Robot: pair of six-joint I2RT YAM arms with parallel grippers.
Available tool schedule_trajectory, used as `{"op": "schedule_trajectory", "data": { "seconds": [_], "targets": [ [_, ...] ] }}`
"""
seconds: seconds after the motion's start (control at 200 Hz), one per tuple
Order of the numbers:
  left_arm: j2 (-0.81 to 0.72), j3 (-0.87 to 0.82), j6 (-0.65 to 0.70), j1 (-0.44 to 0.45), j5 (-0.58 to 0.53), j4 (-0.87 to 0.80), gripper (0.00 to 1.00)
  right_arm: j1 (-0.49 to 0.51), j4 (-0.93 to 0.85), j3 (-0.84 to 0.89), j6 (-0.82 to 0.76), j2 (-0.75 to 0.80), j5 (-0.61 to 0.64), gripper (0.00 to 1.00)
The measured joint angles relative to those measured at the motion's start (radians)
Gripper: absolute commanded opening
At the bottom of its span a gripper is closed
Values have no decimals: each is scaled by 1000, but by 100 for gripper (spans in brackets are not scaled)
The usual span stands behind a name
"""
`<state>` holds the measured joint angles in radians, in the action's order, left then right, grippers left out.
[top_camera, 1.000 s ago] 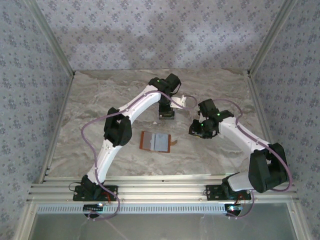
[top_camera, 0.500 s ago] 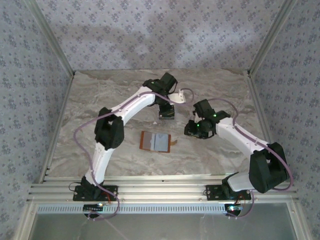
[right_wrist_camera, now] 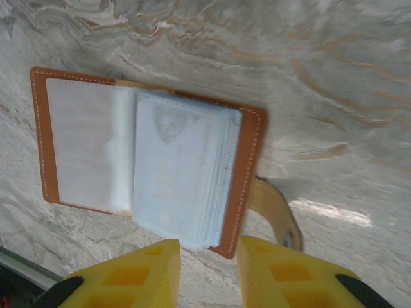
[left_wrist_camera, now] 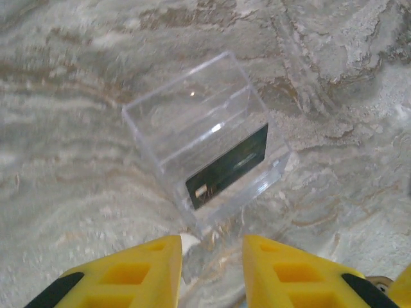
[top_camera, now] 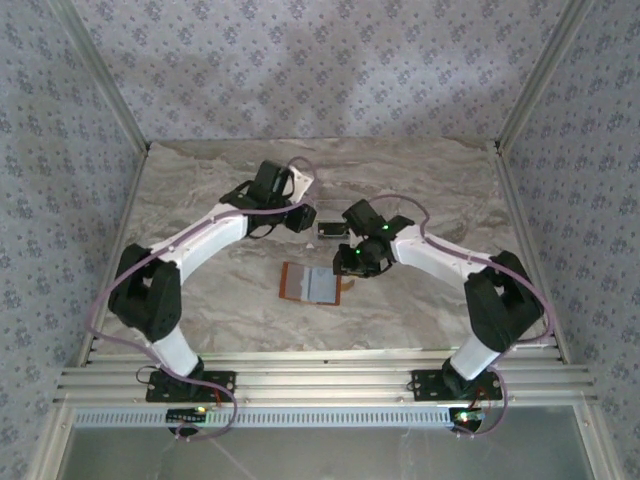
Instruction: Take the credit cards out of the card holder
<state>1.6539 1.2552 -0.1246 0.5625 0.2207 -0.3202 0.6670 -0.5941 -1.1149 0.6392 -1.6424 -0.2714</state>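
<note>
Near the middle of the bench (top_camera: 200, 290), the card holder (top_camera: 315, 283) lies open and flat, its orange-brown cover down and its grey-blue inside up. From the right wrist it shows as a stitched leather border around a pale left panel, with a stack of pale translucent sleeves (right_wrist_camera: 180, 170) on the right half. The strap tab (right_wrist_camera: 273, 208) sticks out past its right edge and rests on the marble. Whether a card sits inside those sleeves I cannot tell.

Farther back on the bench, just behind the holder, stands a clear plastic tray (left_wrist_camera: 205, 138). One dark credit card (left_wrist_camera: 228, 168) leans on edge inside it, tilted against the front wall, with a small pale patch at its lower left corner.

The left jaws hang just in front of that tray, their yellow fingers (left_wrist_camera: 128, 273) parted with only bare bench in the gap and nothing gripped. From above, the left arm (top_camera: 215, 230) reaches in to the tray's left side.

The right jaws hover over the right edge of the card holder. Their yellow fingers (right_wrist_camera: 282, 273) are also parted and grip nothing — the lower corner of the sleeve stack lies just beyond the gap. From above, the right arm (top_camera: 430, 255) bends in from the right, its wrist over the holder's far right corner.
</note>
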Motion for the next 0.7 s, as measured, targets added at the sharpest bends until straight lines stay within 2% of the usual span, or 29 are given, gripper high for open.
{"op": "schedule_trajectory", "data": {
  "seconds": [0.165,0.325,0.48,0.7],
  "targets": [
    [-91,-127,-192,0,43,100,28,12,-1,-7,0,-59,-6,31],
    [-143,-172,-341,0,24,134,29,11,-3,-7,0,-90,-4,31],
    [-149,-172,-402,2,18,135,30,5,-4,-7,0,-95,3,30],
    [-103,-114,-443,33,19,33,29,-15,0,10,0,-95,13,30]
  ]
}}
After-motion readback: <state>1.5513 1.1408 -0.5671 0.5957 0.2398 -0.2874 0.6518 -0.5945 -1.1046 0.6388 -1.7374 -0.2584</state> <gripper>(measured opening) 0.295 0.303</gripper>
